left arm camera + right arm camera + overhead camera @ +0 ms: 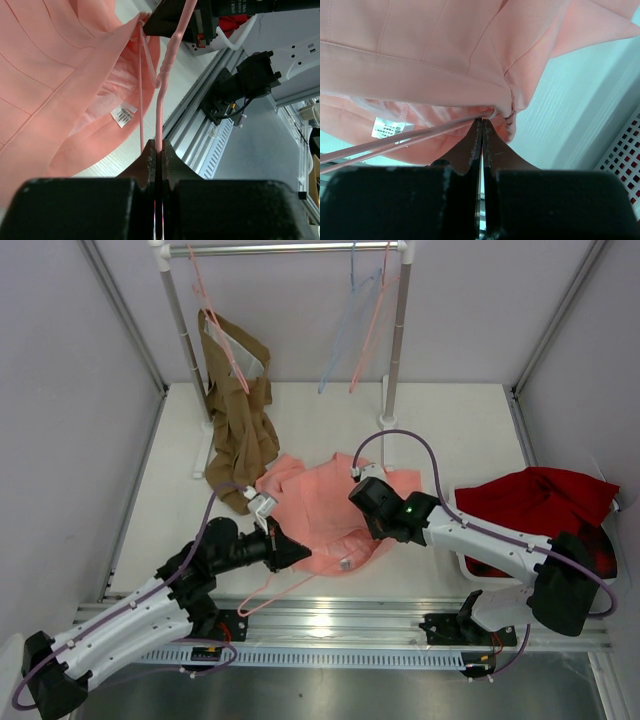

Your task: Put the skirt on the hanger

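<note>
The salmon-pink skirt (320,502) lies crumpled mid-table, its white label (123,114) showing inside the waist. My left gripper (306,553) is shut on the thin pink wire of the hanger (159,107), which runs from its jaws up to the skirt's waist; the hanger's lower part (275,590) loops out toward the table's front edge. My right gripper (375,532) is shut, its tips pinching the end of the hanger right at the skirt's waist opening. The fabric is lifted there. The right gripper (167,22) also appears at the top of the left wrist view.
A brown garment (238,430) hangs from the rack at back left, trailing onto the table. Pale blue and pink hangers (352,330) hang on the rail beside the rack post (397,350). A dark red cloth (540,502) fills a basket at right. A metal rail (350,615) edges the front.
</note>
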`<move>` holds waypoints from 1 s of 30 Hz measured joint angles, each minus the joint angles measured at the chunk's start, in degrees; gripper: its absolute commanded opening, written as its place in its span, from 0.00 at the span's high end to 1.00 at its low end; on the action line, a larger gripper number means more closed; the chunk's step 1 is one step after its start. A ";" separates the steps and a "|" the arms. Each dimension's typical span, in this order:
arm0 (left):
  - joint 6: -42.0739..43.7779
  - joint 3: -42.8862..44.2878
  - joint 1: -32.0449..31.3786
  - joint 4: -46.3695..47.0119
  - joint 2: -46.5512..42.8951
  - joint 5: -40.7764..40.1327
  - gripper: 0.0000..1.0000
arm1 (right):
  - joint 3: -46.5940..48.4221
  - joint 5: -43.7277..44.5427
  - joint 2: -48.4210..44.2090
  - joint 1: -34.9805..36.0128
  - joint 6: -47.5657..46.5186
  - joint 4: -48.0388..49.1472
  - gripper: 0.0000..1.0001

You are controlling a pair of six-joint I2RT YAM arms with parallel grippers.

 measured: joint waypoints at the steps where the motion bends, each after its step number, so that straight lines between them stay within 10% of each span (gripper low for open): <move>1: -0.26 -0.31 0.00 0.85 0.42 0.28 1.00 | -0.02 0.04 -0.17 -0.07 0.17 -0.13 1.00; 13: -2.40 -1.60 0.00 10.43 6.23 2.58 1.00 | -1.01 2.56 -0.70 -1.64 5.40 -2.86 0.98; 18: -2.80 -1.86 0.00 12.74 8.46 2.97 1.00 | -2.23 2.95 -0.79 -2.08 7.74 -3.61 0.73; 30: -3.15 -3.39 0.00 16.24 10.16 3.58 1.00 | -2.80 4.09 -3.76 -2.08 12.11 -3.91 0.55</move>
